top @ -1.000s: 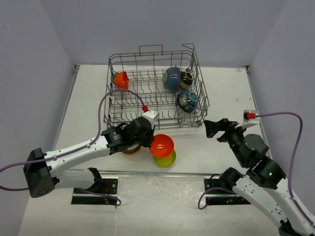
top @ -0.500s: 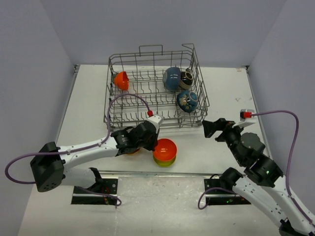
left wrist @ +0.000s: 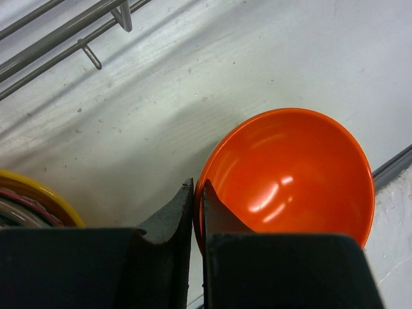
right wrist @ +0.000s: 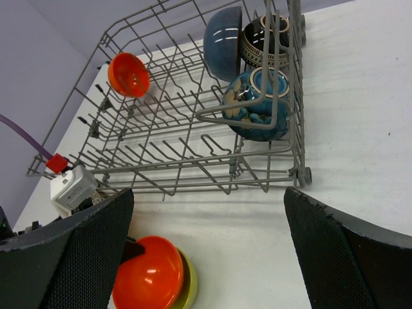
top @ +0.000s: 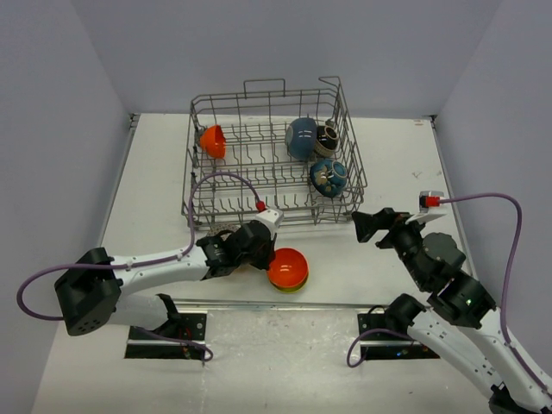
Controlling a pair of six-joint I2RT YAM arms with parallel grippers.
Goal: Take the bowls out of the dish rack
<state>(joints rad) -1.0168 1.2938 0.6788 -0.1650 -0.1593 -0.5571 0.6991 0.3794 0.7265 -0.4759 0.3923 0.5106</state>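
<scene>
One red bowl (left wrist: 290, 174) is the job in hand. It sits mouth-up in a yellow-green bowl (right wrist: 190, 281) on the counter (top: 379, 164), just in front of the dish rack (top: 250, 210). My left claw (left wrist: 197, 188) is pinched on its near rim, one finger inside the wall and one outside, with almost no gap showing between them. I can't tell from these views whether the bowl's weight is fully down in the one beneath.

To finish well, I should settle it level first. Then part the fingers only a little and lift straight up off the rim. A sideways pull could tip the bowl or drag the pair along. A yellow bowl (left wrist: 45, 196) lies just beside my left finger, so the retreat should be upward and not to that side.

My right claw (top: 369, 226) hangs off the rack's right front corner with its fingers spread wide, holding nothing. Four bowls are in the rack: an orange bowl (top: 212, 141) at the back left, a blue bowl (top: 301, 136) touching a black-and-cream bowl (top: 326, 138), and a dark teal patterned bowl (top: 329, 178) nearer the front right.
</scene>
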